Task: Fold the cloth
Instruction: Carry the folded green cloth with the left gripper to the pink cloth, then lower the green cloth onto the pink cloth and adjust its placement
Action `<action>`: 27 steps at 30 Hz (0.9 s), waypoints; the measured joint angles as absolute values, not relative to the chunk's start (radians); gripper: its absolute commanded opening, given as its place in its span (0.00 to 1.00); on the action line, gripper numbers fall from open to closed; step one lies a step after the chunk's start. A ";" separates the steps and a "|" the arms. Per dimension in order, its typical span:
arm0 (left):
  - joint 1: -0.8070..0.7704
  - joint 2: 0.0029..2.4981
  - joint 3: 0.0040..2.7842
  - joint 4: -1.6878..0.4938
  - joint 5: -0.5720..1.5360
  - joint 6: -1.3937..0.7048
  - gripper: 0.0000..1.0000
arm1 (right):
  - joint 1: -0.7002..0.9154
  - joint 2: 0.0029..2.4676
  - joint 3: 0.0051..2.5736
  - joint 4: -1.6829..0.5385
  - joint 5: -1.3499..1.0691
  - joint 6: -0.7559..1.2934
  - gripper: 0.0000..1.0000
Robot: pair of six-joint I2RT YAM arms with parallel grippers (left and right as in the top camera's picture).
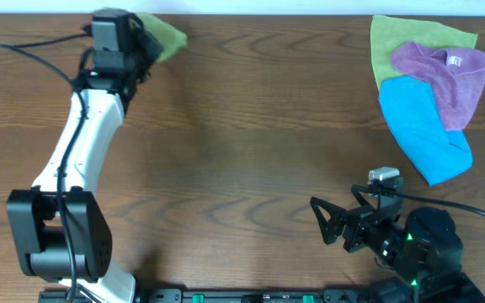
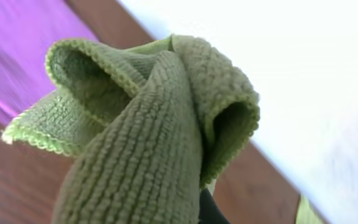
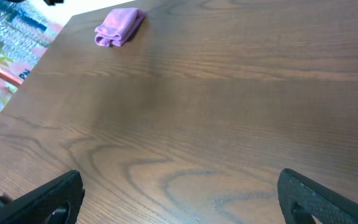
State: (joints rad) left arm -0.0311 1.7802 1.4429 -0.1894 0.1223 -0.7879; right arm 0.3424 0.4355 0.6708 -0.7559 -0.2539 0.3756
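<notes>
Gripping the cloth, bunched, at the table far edge: left gripper, jaws clamped. Right gripper jaws wide apart.

table: we see one dark brown wood-grain top filling most of the overhead and right wrist views, grain running lengthwise.
far edge: a white strip runs along the table's back side. We read it as a wall, but it's overexposed, so possibly not.
beyond the side edge: in the right wrist view we get a blurred teal-and-white patterned area below table level, crossed by a red-orange bar. We can't tell what either is.
light: soft and even, with a pale sheen on the wood.
</notes>
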 measured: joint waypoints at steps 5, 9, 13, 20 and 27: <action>0.034 1.865 1.517 -0.131 0.083 -0.785 0.06 | 0.342 0.435 0.671 -0.756 -0.254 0.376 0.99; 0.066 1.977 1.565 -0.065 0.071 -0.785 0.06 | 0.342 0.436 0.671 -0.757 -0.254 0.376 0.99; 0.081 2.074 1.633 -0.050 0.070 -0.785 0.06 | 0.342 0.436 0.670 -0.757 -0.254 0.376 0.99; 0.084 2.170 1.750 -0.042 0.070 -0.785 0.06 | 0.342 0.436 0.670 -0.756 -0.254 0.376 0.99; 0.093 2.185 1.762 -0.040 0.070 -0.779 0.06 | 0.342 0.436 0.670 -0.756 -0.254 0.376 0.99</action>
State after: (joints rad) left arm 0.0933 2.1849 1.7622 -0.0402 0.0696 -0.7792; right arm 0.3424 0.4362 0.6704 -0.7563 -0.2539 0.3756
